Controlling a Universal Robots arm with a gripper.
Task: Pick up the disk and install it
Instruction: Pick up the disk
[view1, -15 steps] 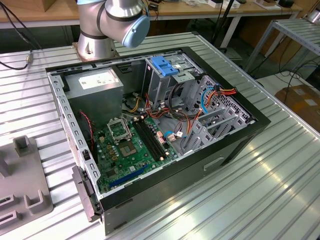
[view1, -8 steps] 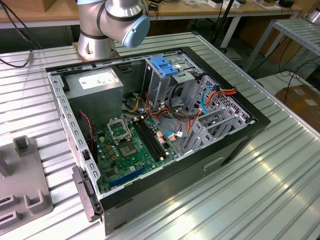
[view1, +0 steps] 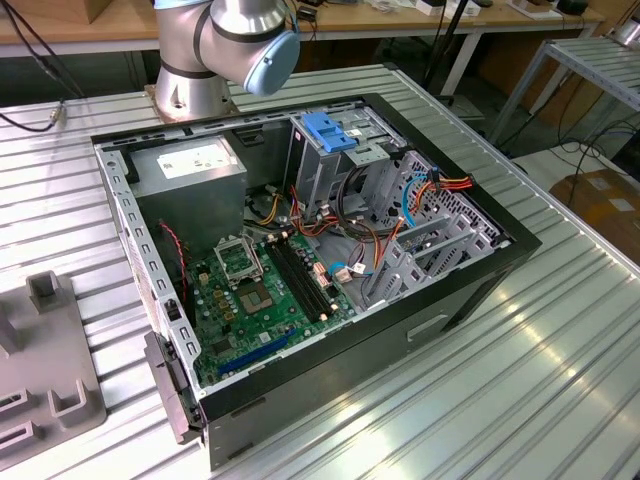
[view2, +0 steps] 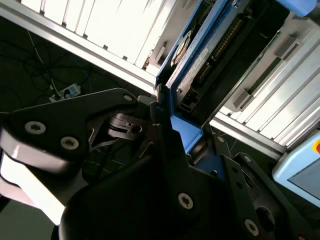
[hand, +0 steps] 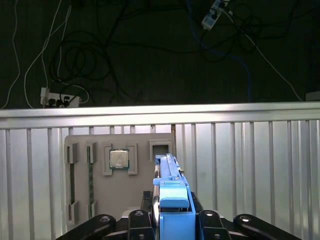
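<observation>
**Disk clamped edge-on, lifted clear of the tabletop**

Workshop setting: a ribbed aluminium tabletop (view1: 520, 380), with cables loose on the dark floor beyond its edge. Lying open on it, side panel off, a black computer case (view1: 400, 345), presumably laid flat to give access from above to the drive cage and its blue bracket (view1: 328, 130). At the exterior view's left, a grey parts tray (view1: 50, 400), slotted to stand components upright for an easy grasp. In both wrist views, the gripper (hand: 172, 222) closed firmly on the disk (hand: 167, 172), pinching its blue-railed end. Held edge-on and off the surface, not yet in the case, probably to leave label and circuit faces untouched. Behind it in the first wrist view, a seemingly empty holder (hand: 160, 148) on the tray. Near that, a small processor chip (hand: 119, 159) in its own recess.
</observation>
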